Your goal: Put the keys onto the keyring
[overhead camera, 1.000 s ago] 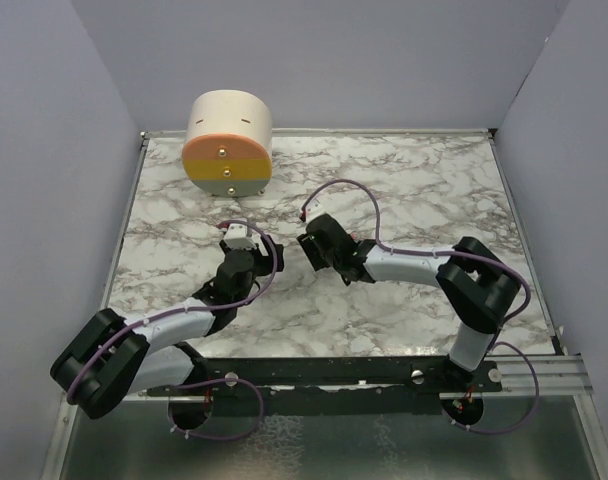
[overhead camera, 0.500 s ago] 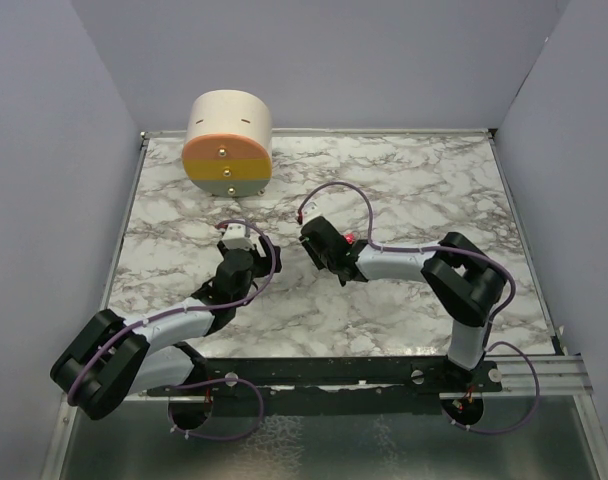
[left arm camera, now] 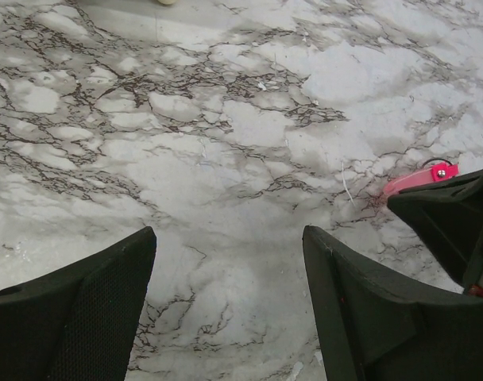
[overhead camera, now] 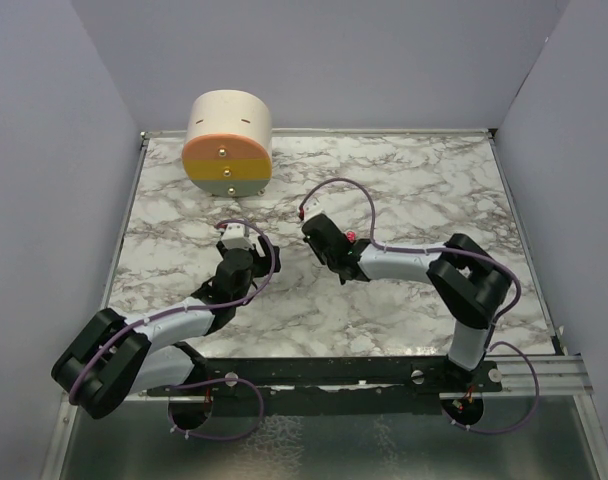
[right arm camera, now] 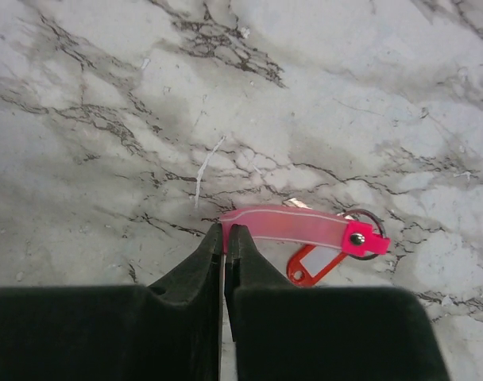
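Closing within the last second, the right end effector (right arm camera: 225, 232) now pinches the keyring (right arm camera: 293, 225) at its nine o'clock strip end, likely to steady it, while the key (right arm camera: 311, 263) lies unthreaded on the surface (right arm camera: 106, 119) at its five o'clock and the left end effector (left arm camera: 227, 238) waits spread.

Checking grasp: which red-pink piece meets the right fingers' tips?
The keyring's long pink strip, end at the right fingers; the short red key lies by its far end.
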Available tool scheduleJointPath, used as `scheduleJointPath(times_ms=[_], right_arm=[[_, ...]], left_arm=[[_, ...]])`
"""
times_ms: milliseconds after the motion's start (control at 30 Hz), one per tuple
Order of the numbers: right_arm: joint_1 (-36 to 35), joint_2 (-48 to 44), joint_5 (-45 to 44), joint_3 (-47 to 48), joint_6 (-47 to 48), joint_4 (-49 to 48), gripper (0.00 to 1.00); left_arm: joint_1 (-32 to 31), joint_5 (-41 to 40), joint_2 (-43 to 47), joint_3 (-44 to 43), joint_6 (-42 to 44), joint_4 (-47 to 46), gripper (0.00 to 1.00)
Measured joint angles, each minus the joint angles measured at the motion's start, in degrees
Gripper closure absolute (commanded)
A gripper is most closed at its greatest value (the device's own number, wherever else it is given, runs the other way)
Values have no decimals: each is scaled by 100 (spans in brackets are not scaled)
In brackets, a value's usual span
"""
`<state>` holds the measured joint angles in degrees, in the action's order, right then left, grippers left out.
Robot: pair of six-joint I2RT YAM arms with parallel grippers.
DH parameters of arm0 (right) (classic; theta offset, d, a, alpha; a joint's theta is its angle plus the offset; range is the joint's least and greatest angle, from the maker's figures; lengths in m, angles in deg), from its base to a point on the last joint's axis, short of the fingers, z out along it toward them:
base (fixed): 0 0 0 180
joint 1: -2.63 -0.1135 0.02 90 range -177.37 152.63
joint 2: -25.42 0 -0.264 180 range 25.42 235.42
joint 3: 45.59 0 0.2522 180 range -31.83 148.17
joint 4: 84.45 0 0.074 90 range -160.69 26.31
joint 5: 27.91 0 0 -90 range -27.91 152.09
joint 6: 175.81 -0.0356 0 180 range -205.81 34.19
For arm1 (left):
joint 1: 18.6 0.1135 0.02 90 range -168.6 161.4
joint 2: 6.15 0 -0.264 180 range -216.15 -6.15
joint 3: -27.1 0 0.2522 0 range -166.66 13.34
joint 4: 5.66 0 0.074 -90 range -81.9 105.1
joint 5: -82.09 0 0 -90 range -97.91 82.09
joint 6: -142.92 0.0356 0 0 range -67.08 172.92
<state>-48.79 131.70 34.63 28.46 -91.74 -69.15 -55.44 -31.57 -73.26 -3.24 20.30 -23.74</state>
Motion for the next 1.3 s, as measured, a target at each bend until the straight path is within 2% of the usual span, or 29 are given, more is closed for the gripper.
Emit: scheduleJointPath(times_ms=[367,800,1000,1300], right_arm=[[42,-2116,-2,22,-428,-28,99],[92,-3672,295,-96,-852,-15,99],[103,-4059,293,-127,-992,-11,99],[118,-4011,297,-140,-1038,20,99]], left_arm=[[2,26,286,0,-42,72,24],[2,76,780,0,-131,385,24],[2,131,789,0,-138,409,24],[2,142,898,0,-138,455,24]])
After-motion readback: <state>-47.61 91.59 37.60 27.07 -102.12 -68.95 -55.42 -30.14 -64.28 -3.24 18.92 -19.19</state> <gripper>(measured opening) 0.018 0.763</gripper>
